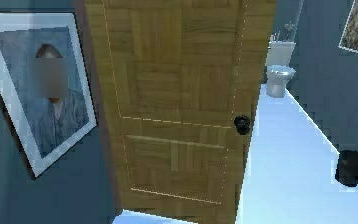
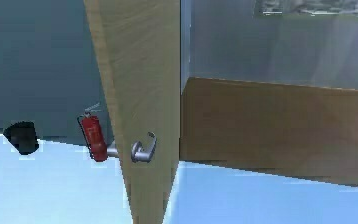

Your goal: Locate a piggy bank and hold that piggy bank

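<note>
ahead i count one wooden door with one dark knob, and one framed portrait on the wall to its left. past its right edge are one white toilet and one dark bin on the pale floor. in the arm side view, one red fire extinguisher stands just beside an edge-on door with one silver lever handle. i cannot tell my arm's pose, my pincer's state, or where the piggy bank is.
</note>
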